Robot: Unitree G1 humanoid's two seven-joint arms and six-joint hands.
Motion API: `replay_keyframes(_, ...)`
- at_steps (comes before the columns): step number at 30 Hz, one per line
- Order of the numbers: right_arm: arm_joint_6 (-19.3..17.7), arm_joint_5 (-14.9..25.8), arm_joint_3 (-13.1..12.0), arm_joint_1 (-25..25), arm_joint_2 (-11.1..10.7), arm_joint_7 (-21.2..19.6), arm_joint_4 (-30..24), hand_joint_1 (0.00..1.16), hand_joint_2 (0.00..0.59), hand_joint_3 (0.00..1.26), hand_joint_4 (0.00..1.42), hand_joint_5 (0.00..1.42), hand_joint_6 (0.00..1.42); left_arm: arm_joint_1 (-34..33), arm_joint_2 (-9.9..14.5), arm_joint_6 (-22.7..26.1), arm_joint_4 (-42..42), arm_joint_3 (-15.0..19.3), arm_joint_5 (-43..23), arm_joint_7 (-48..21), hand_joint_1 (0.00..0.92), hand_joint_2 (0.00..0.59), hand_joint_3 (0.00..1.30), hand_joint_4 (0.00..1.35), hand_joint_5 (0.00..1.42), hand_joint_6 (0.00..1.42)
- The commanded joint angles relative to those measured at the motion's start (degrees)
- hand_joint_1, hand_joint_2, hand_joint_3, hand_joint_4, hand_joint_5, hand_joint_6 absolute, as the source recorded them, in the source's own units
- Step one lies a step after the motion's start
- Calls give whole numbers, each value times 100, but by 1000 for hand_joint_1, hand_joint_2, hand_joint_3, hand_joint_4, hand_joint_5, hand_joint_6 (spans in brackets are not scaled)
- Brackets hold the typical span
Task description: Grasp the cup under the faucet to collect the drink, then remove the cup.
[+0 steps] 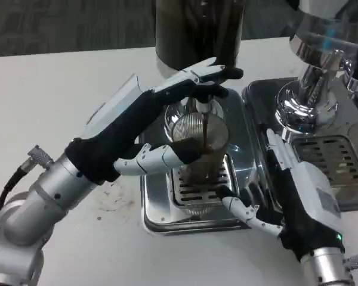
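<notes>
A: Head view. Filling step, judged. Best kept cup [198,146] steady under faucet [201,106], rim level, no lift until stream stopped.

B: Agreed. Left hand [167,119] reached over from the left: upper fingers [218,72] up at the tap, apparently pressing it; lower fingers [158,158] curled against cup side. Full clamp on cup: could not tell.

A: Right hand [298,179] beside tray [152,220], fingers apart, holding nothing, one fingertip near cup base. Better kept there, clear of stream.

B: Cup: clear ribbed glass, upright on grate of tray, directly below faucet. Dark stream dropped into it, dark liquid in lower part. Level hard to read.

A: Risk judged: tilt or early pull, spill onto tray.
</notes>
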Motion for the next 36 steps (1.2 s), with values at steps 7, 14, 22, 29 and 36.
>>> replay_keyframes(7,-254,522,-52,-602,127,445,593,562,197,0,0,0,66,161,133,-10,54,-113,220,-45,0,169,245,109,292,256)
replay_keyframes(14,-456,862,-137,-954,255,557,1149,584,180,0,0,0,52,128,173,8,48,-41,239,48,0,190,258,112,306,255)
replay_keyframes(22,-756,1148,-178,-1286,397,583,1732,582,176,0,0,0,50,149,235,22,29,28,299,131,0,194,265,122,307,255)
replay_keyframes(29,-1016,1403,-264,-1527,564,650,2220,580,175,0,0,0,50,148,269,43,21,57,364,222,0,195,268,124,307,255)
replay_keyframes(36,-1117,1401,-252,-1674,603,654,2459,584,178,0,0,0,49,133,279,57,42,92,415,297,0,193,268,124,307,255)
